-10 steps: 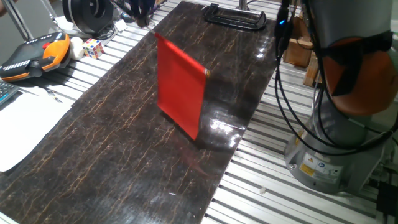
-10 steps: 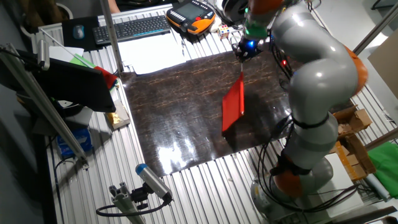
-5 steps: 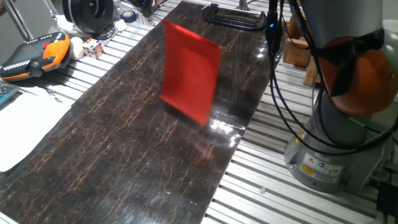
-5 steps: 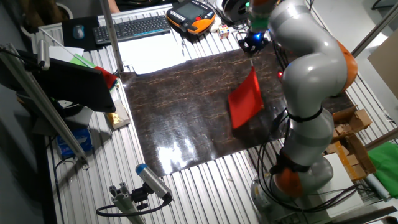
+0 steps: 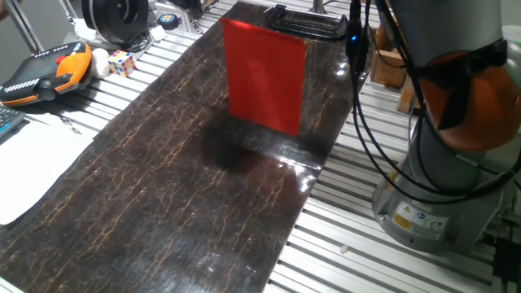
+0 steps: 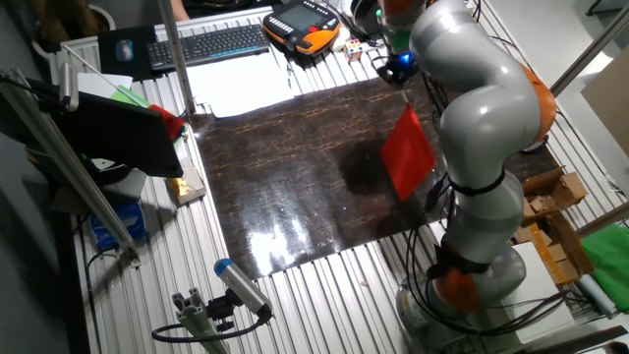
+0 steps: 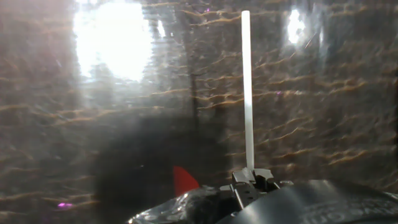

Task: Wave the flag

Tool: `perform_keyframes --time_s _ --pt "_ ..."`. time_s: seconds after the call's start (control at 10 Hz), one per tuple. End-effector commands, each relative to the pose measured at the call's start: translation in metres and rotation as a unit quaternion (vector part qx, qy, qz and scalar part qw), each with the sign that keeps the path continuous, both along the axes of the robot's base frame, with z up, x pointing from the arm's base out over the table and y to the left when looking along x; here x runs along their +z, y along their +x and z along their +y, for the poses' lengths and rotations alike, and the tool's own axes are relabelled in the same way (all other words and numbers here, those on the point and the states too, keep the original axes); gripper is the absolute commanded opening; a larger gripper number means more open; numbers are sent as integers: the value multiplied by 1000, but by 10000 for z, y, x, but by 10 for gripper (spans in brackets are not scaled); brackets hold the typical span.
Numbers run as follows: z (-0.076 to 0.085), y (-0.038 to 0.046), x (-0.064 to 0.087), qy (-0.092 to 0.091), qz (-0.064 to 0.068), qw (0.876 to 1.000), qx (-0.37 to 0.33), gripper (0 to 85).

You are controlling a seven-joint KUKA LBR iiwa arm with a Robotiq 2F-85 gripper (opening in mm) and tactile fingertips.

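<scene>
Because the gripper [image 7: 250,182] pinches only the upper end of the thin white stick, a hard swing could let the flag [image 5: 264,75] twist or slide out between the fingers, and a low sweep could drag its lower edge across the dark marbled table [image 5: 146,203] or catch the black clamp [image 5: 308,21] lying behind it; the cables [image 5: 370,122] hanging near the arm's base could also snag it. The flag is a plain bright-red rectangle held in the air above the table's far end, hanging clear of the surface and casting a soft shadow beneath; in the hand view mostly its straight white stick shows
</scene>
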State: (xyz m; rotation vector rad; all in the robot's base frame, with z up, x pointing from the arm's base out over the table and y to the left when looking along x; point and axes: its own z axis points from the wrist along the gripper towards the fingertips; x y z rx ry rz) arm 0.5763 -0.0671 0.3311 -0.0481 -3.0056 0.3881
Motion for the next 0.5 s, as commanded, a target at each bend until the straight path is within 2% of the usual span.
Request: perform_keyframes --time_s 0.0,0.1,0.4 --pt "-29 -1 -8 -15 1 972 236 17" --pt "-57 -9 -7 -29 1 970 240 17" --pt "-85 -17 -8 -36 0 970 241 17"
